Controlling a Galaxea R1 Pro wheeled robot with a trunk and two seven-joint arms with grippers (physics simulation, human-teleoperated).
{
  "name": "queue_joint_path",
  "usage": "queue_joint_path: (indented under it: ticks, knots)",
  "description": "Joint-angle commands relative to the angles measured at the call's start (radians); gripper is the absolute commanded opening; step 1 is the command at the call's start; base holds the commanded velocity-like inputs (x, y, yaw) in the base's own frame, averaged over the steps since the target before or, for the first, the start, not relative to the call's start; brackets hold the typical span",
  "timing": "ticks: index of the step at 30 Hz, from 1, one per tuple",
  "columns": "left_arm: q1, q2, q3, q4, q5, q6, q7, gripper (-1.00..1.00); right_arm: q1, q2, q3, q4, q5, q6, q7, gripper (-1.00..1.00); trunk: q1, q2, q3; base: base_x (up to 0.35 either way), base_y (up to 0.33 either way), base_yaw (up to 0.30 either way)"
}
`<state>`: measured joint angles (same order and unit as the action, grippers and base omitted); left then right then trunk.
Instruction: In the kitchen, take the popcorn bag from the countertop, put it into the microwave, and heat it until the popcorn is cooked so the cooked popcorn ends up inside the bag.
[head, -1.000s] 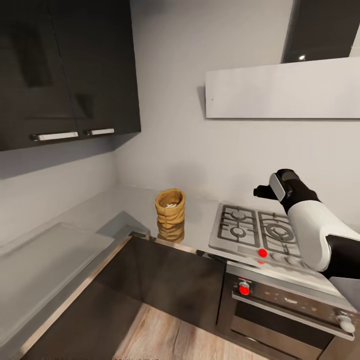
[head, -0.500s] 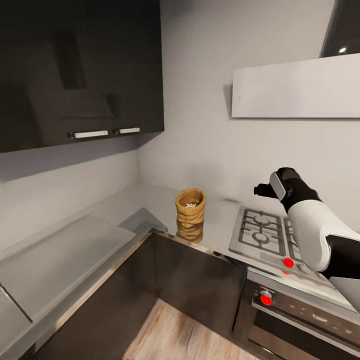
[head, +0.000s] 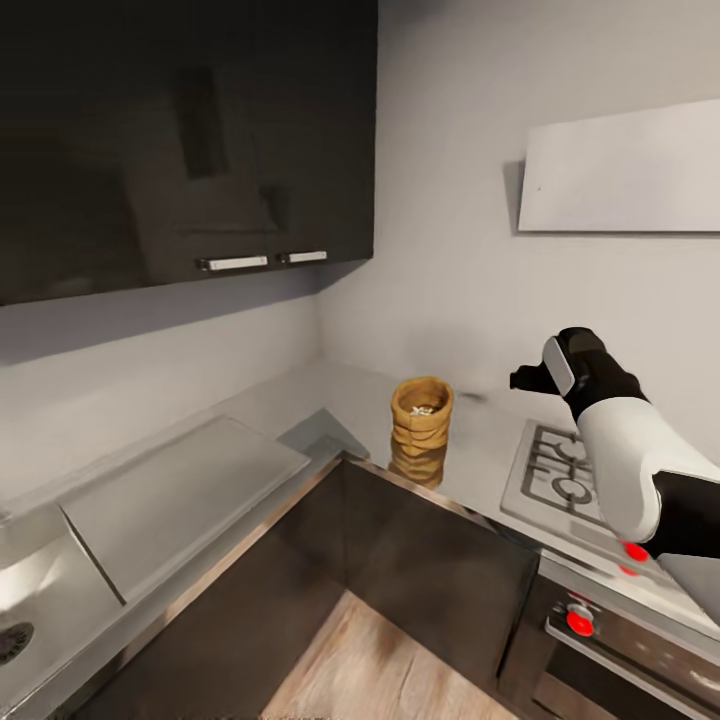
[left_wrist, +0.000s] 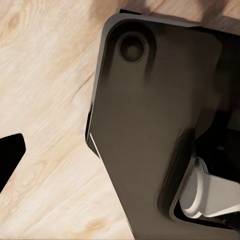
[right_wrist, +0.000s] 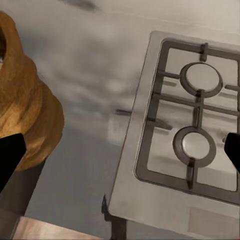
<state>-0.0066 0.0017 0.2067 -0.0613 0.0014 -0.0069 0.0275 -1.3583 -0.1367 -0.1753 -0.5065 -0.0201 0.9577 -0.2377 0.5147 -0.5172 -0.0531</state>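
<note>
The bag (head: 421, 416) stands upright on the counter (head: 300, 395), between the corner and the hob (head: 560, 470), kernels visible inside. The right gripper (right_wrist: 120, 150), jaws apart, hangs beside it, empty. Nothing is grasped; pickup, microwaving and heating all remain.

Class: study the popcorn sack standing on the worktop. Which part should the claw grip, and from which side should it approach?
Probably the popcorn bag around its wrinkled sides below the rolled rim, from the hob side, where the right claw hovers. It stands upright, mouth open, so a level side grip should keep the popcorn in.
</note>
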Motion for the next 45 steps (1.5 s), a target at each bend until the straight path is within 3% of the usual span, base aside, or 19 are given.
queue_joint_path:
  ticks: [1, 34, 37, 38, 39, 41, 45]
  knots:
    - [-0.001, 0.0, 0.003, 0.0, 0.0, -0.001, 0.001, 1.0, -0.001, 0.0, -0.003, -0.001, -0.003, 0.004, -0.004, 1.0, 0.0, -0.002, -0.003, 0.0, 0.0, 0.27]
    - [-0.001, 0.0, 0.0, 0.0, 0.0, -0.001, 0.0, 1.0, -0.001, 0.0, 0.002, 0.002, -0.001, 0.004, -0.007, 1.0, 0.0, -0.002, -0.025, 0.0, -0.001, 0.249]
    - [-0.001, 0.0, 0.0, 0.0, 0.0, -0.001, 0.0, 1.0, -0.001, 0.0, 0.003, 0.007, 0.0, 0.005, -0.082, 1.0, 0.0, -0.002, -0.025, 0.077, -0.087, 0.013]
    - [-0.001, 0.0, 0.0, 0.0, 0.0, -0.001, 0.0, 1.0, -0.001, 0.0, 0.002, 0.008, 0.0, 0.005, -0.125, 1.0, 0.0, -0.002, -0.025, 0.132, -0.144, 0.005]
    - [-0.001, 0.0, 0.0, 0.0, 0.0, -0.001, 0.0, 1.0, -0.001, 0.0, 0.0, 0.015, -0.001, 0.003, -0.218, 1.0, 0.0, -0.002, -0.025, 0.192, -0.197, 0.002]
    - [-0.001, 0.0, 0.0, 0.0, -0.001, -0.001, 0.0, 1.0, -0.001, 0.0, -0.009, 0.027, -0.002, 0.001, -0.284, 1.0, 0.0, -0.002, -0.025, 0.211, -0.208, 0.001]
    - [-0.001, 0.0, 0.0, 0.0, -0.001, -0.001, 0.0, 1.0, -0.001, 0.0, -0.105, 0.05, -0.002, 0.001, -0.341, 1.0, 0.0, -0.002, -0.025, 0.069, -0.061, 0.0]
